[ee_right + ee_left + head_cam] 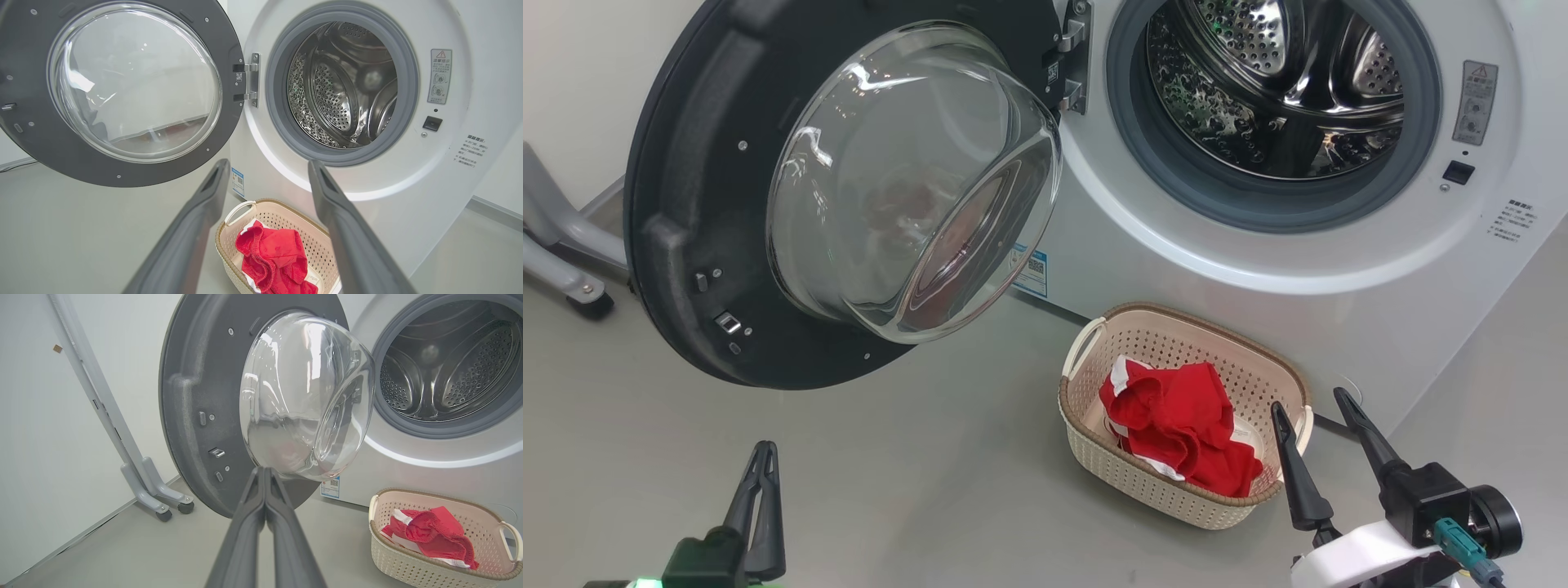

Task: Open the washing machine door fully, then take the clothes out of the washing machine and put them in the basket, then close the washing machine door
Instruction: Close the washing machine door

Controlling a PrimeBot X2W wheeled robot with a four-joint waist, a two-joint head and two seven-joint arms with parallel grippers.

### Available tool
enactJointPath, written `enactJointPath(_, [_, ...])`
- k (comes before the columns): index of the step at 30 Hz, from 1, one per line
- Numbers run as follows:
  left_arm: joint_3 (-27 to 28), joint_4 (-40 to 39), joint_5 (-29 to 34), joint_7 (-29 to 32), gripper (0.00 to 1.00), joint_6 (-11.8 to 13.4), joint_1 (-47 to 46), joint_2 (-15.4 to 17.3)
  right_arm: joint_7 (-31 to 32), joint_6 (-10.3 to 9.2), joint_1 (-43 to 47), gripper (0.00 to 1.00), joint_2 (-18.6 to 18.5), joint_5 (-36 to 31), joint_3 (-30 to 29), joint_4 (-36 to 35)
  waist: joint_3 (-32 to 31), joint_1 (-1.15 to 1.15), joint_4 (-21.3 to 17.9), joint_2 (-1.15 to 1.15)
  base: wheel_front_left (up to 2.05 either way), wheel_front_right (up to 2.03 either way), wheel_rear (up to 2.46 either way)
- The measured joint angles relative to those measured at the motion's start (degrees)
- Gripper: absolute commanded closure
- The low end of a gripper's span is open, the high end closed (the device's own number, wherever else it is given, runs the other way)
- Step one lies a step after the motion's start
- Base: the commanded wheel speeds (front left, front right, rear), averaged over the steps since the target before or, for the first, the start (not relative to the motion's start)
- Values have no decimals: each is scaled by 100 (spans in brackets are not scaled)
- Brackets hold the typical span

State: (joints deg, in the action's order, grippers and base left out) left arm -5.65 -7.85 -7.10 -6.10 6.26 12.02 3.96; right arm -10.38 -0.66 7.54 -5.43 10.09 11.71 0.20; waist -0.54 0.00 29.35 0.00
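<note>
Red clothes point(1176, 425) lie bunched in the basket point(1086, 441), which sits on the floor point(931, 474) just in front of the washing machine point(1258, 269); that's the head view. Its drum point(1258, 90) looks empty as far as it shows. Black washing machine door point(686, 245) hangs on its hinge point(1074, 65), swung wide to the left. Low left, the left tool point(764, 447) has its fingers pressed together and holds nothing. Low right, the right tool point(1307, 400) is spread and empty, just beside the basket's right end.

Left wrist view: the closed fingers aim at the door's lower inner face, tips just under the glass bowl point(306, 396); touching or not, cannot tell. Risk, my call: a push landing on that curved glass skids off, and a push too near the hinge leaves the door short of shut.

Right wrist view: the spread fingers frame the basket, and the drum is bare steel with nothing red inside. Risk: the door's closing swing passes above the basket and near the right tool. If that arm is not pulled clear, the door may strike it.
</note>
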Motion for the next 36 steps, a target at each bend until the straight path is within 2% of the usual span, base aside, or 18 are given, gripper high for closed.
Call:
enactJointPath(7, [-20,-55,-122,-1,100,0,3,-4,0,-2,1,0,1,0,-1,0,20,0,5,0,0,0,0])
enactJointPath(9, [-110,-515,-1756,-60,100,-412,1,-108,1,-7,1,0,-4,0,-3,-8,58,0,17,0,0,0,0])
enactJointPath(10, [-341,-979,-4018,-265,100,-655,-2,-105,5,-7,1,0,-11,1,-7,-25,94,0,30,0,0,0,0])
enactJointPath(17, [-949,-1825,-5951,-822,100,-695,25,-108,24,-58,0,0,-19,0,-25,-116,180,0,44,0,0,0,0])
enactJointPath(21, [-342,-1958,-7047,-810,100,-947,10,-116,25,-92,0,0,-42,0,-54,-142,231,0,51,0,0,0,0])
enactJointPath(24, [321,-1972,-7703,-809,100,-1017,-108,-115,35,-103,0,0,-54,0,-71,-179,294,0,58,0,0,0,0])
enactJointPath(31, [1507,-1796,-8203,-799,100,-1056,-735,-52,68,-111,0,0,-136,-9,-122,-267,451,0,78,0,0,0,0])
enactJointPath(36, [2205,-1293,-8574,-621,100,-834,-1191,456,109,-108,-3,0,-189,-18,-121,-341,554,0,66,0,0,0,0])
